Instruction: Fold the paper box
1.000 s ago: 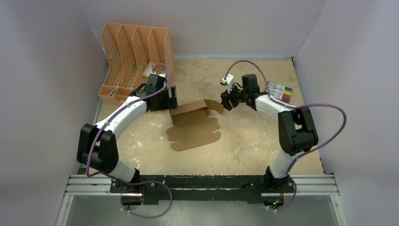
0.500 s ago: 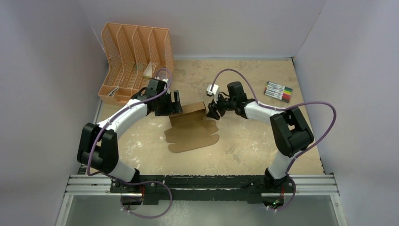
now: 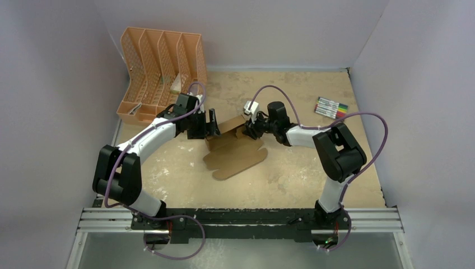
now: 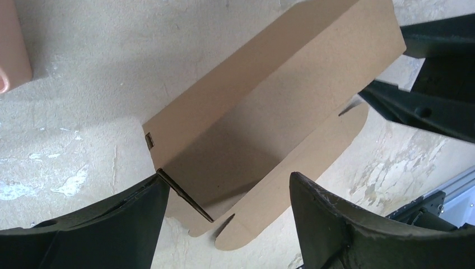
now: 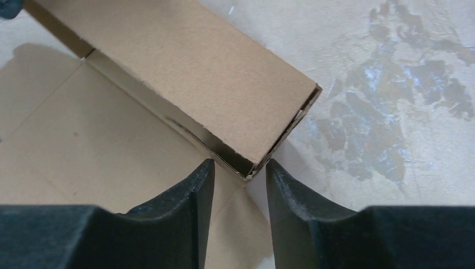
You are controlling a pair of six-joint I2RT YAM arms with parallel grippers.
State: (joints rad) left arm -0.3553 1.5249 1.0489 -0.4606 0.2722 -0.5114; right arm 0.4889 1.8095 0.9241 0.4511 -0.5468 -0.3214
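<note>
The box [image 3: 235,150] lay on the table [image 3: 302,162], one wall [image 5: 185,73] raised. Our left pincer [image 4: 227,182] stood spread astride its end; our right pincer [image 5: 240,168] framed the wall's corner, grip uncertain. We reckoned: pinch squarely, brace left, fold along the crease.

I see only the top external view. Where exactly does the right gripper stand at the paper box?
Observer: In the right wrist view, the right gripper straddles the end corner of the raised wall of the paper box; whether it pinches, I cannot tell.
Operator: And the left gripper?
Observer: The left gripper is wide open, one finger on each side of the box's other end.
</note>
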